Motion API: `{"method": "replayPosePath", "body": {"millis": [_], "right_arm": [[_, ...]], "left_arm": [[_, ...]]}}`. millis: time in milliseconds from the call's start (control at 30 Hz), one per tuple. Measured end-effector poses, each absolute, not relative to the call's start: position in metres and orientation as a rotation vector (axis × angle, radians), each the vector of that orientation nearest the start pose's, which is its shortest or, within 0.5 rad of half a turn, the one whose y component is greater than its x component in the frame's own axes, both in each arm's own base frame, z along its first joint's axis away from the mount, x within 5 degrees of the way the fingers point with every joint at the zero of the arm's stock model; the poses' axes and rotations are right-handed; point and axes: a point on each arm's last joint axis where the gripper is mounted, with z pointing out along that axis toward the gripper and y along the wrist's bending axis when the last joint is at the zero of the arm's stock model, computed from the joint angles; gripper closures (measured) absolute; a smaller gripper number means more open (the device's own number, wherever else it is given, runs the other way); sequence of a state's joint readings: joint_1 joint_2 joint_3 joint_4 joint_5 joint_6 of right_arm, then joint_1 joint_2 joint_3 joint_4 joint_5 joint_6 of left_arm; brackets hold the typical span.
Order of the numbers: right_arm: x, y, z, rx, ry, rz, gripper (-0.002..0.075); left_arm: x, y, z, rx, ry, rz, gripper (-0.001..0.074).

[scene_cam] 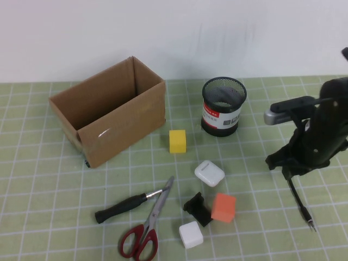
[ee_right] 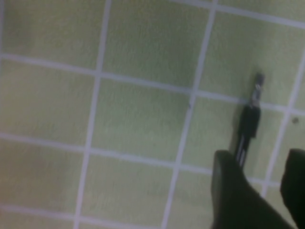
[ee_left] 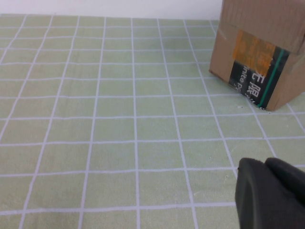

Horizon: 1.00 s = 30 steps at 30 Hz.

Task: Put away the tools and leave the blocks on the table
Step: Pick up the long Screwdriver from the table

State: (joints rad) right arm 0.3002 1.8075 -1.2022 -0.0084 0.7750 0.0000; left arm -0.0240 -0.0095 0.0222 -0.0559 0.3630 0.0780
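Note:
The thin black rod (scene_cam: 302,204) lies on the green grid mat at the right; it also shows in the right wrist view (ee_right: 249,121). My right gripper (scene_cam: 290,173) is open over the rod's near end, with its fingers apart in the right wrist view (ee_right: 259,162). The black-handled screwdriver (scene_cam: 122,206) and the red-handled scissors (scene_cam: 145,231) lie crossed at the front. The yellow cube (scene_cam: 177,141), orange cube (scene_cam: 224,207) and white cube (scene_cam: 191,234) sit on the mat. My left gripper (ee_left: 264,162) is shut and empty, high over bare mat, outside the high view.
An open cardboard box (scene_cam: 109,109) stands at the back left, and its corner shows in the left wrist view (ee_left: 259,52). A black mesh cup (scene_cam: 223,106) stands at the back centre. A white earbud case (scene_cam: 209,173) and a black clip piece (scene_cam: 198,209) lie among the cubes.

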Motion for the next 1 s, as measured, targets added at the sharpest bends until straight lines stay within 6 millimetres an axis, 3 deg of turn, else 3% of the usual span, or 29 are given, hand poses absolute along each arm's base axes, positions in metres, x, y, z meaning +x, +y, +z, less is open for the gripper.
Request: {"method": "replayPosePath", "body": {"millis": [433, 500, 600, 700, 833, 1000], "right_arm": [[0.356, 0.108, 0.172, -0.440, 2.844, 0.025, 0.0528], [0.356, 0.108, 0.171, -0.422, 2.854, 0.027, 0.0571], [0.356, 0.108, 0.170, -0.404, 2.859, 0.029, 0.0729], [0.356, 0.108, 0.170, -0.394, 2.861, 0.030, 0.0733], [0.358, 0.109, 0.180, -0.393, 2.873, 0.026, 0.0733], [0.364, 0.111, 0.225, -0.377, 2.743, 0.055, 0.0733]], "left_arm": [[0.053, -0.003, 0.174, 0.060, 1.858, -0.017, 0.0738], [0.053, -0.003, 0.174, 0.060, 1.858, -0.017, 0.0738], [0.053, -0.003, 0.174, 0.060, 1.858, -0.017, 0.0738], [0.053, -0.003, 0.174, 0.060, 1.858, -0.017, 0.0738], [0.053, -0.003, 0.174, 0.060, 1.858, -0.017, 0.0738], [0.053, -0.003, 0.174, 0.060, 1.858, -0.017, 0.0738]]}}
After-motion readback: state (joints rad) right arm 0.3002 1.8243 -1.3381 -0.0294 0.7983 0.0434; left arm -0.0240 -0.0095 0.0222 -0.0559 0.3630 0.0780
